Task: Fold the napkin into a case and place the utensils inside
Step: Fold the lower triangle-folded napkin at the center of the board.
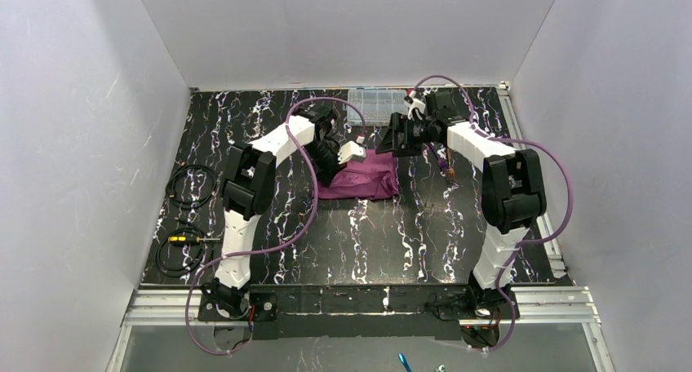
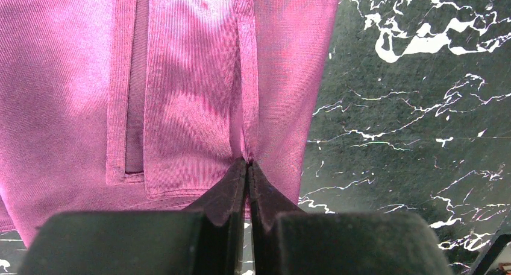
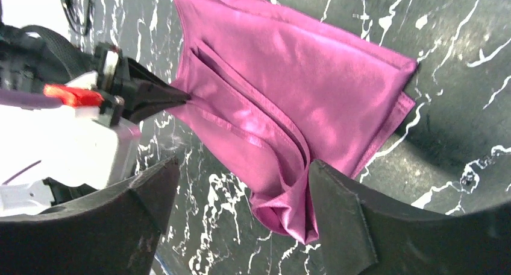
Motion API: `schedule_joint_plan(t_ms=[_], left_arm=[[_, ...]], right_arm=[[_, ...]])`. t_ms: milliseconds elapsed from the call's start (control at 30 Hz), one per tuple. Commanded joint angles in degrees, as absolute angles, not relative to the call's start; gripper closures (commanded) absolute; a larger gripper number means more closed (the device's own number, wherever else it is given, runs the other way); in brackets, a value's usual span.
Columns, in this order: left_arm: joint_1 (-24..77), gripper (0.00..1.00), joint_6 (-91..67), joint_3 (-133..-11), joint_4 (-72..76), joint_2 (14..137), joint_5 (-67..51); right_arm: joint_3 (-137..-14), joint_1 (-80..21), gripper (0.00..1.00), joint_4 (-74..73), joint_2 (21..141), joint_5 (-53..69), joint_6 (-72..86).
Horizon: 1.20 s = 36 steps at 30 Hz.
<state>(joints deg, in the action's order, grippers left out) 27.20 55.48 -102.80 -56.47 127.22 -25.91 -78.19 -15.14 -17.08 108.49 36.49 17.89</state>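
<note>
The plum-purple napkin [image 1: 365,181] lies folded into layers on the black marbled table, its hems and folds showing in the left wrist view [image 2: 181,76]. My left gripper [image 2: 248,163] is shut on a hem at the napkin's edge; the right wrist view shows the same pinch [image 3: 181,97]. My right gripper [image 3: 241,172] is open wide over the napkin's [image 3: 289,76] rolled corner, which touches neither finger [image 3: 343,208]. From above, the right gripper [image 1: 392,146] hangs at the cloth's far right corner and the left gripper [image 1: 359,153] at its far edge. The utensils [image 1: 447,165] lie beside the right forearm, small and indistinct.
A clear plastic compartment box [image 1: 375,104] stands at the back behind both grippers. Two coiled black cables [image 1: 192,184] [image 1: 179,254] lie at the table's left side. Purple robot cables loop over both arms. White walls enclose the table.
</note>
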Motion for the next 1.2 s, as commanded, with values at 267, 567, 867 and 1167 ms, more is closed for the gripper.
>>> schedule_joint_plan(t_ms=[267, 567, 867, 1167], left_arm=[[27.27, 1.00, 54.52, -103.25, -57.48, 125.12, -26.40], [27.25, 0.85, 53.13, -106.13, -61.22, 124.72, -27.65], [24.15, 0.52, 50.61, -116.23, -69.74, 124.72, -31.84], [23.02, 0.51, 53.76, -108.97, -74.18, 123.88, -30.67]], right_arm=[[-94.72, -21.48, 0.94, -20.91, 121.86, 35.41, 17.04], [-95.43, -23.62, 0.98, -18.12, 125.46, 34.28, 17.67], [-92.31, -24.47, 0.99, -14.60, 126.73, 29.71, 18.01], [-90.04, -24.66, 0.99, -12.50, 126.19, 29.27, 18.52]])
